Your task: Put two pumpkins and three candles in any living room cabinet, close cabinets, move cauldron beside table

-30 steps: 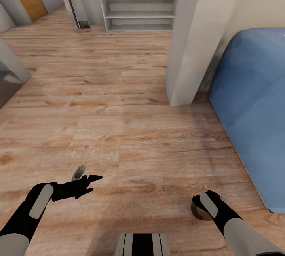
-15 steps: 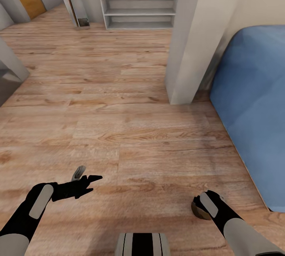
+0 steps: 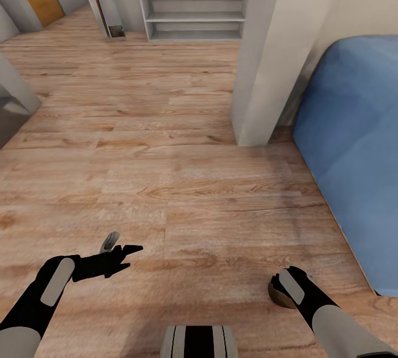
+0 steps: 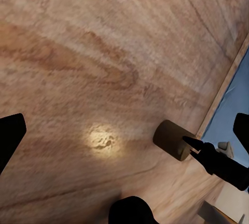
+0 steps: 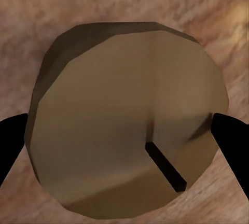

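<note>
Hovering low over the wood floor [image 3: 182, 181], the right gripper [image 5: 124, 130] pinches a brown candle [image 5: 127, 125], probably carrying it cabinetward; the left gripper [image 3: 119, 250] hangs spread, empty.

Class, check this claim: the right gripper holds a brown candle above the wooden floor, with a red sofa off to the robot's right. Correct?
Not quite: the sofa is blue, as the head view shows. The rest stands: the right gripper holds the brown candle above the wooden floor.
</note>
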{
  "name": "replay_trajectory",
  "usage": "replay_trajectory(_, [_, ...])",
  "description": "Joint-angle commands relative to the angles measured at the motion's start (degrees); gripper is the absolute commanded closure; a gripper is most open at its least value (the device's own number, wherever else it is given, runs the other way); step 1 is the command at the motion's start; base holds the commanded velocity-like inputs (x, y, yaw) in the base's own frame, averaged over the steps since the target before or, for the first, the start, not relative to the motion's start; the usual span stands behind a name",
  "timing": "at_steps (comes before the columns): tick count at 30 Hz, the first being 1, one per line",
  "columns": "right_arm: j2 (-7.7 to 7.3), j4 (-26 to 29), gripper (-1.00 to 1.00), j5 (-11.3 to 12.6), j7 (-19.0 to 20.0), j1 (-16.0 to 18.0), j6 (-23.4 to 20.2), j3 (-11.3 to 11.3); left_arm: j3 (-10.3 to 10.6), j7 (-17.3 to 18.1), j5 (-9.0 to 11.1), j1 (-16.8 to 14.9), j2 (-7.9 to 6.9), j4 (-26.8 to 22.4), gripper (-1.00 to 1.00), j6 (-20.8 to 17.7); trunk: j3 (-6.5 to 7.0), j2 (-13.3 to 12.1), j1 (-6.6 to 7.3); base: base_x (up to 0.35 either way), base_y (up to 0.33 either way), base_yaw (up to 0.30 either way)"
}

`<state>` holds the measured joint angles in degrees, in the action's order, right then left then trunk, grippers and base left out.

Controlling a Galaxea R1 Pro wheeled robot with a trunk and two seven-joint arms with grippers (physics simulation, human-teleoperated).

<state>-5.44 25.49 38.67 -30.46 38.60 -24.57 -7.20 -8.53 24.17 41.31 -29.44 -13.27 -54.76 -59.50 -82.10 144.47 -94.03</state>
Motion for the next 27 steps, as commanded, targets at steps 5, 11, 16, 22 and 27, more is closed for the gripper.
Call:
replay_trajectory(5, [-0.01, 0.00, 1.00, 0.53, 0.14, -0.02, 0.23, -0.01, 0.00, 0.00, 0.00, -0.02, 0.00, 0.00, -1.00, 0.00, 0.00, 0.00, -0.01, 0.000, 0.000, 0.000])
replay_trajectory(11, [0.03, 0.00, 1.00, 0.53, 0.22, -0.02, 0.23, -0.01, -0.07, 0.02, 0.08, 0.00, -0.11, 0.00, -1.00, 0.00, 0.00, 0.00, -0.01, 0.000, 0.000, 0.000])
replay_trajectory(16, [0.06, 0.00, 1.00, 0.53, 0.21, -0.02, 0.23, -0.01, -0.13, 0.07, 0.09, -0.01, -0.17, 0.00, -1.00, 0.00, 0.00, 0.00, -0.01, 0.000, 0.000, 0.000])
replay_trajectory(22, [0.07, 0.00, 1.00, 0.53, 0.22, -0.02, 0.23, -0.03, -0.10, 0.08, 0.09, -0.01, -0.13, 0.00, -1.00, 0.00, 1.10, -0.07, 0.12, 0.000, 0.000, 0.000])
replay_trajectory(27, [0.07, 0.16, 1.00, 0.45, 0.51, -0.02, 0.23, -0.31, -0.09, 0.03, 0.07, -0.04, -0.03, 0.00, -1.00, 0.00, 2.21, -0.14, 0.25, 0.000, 0.000, 0.000])
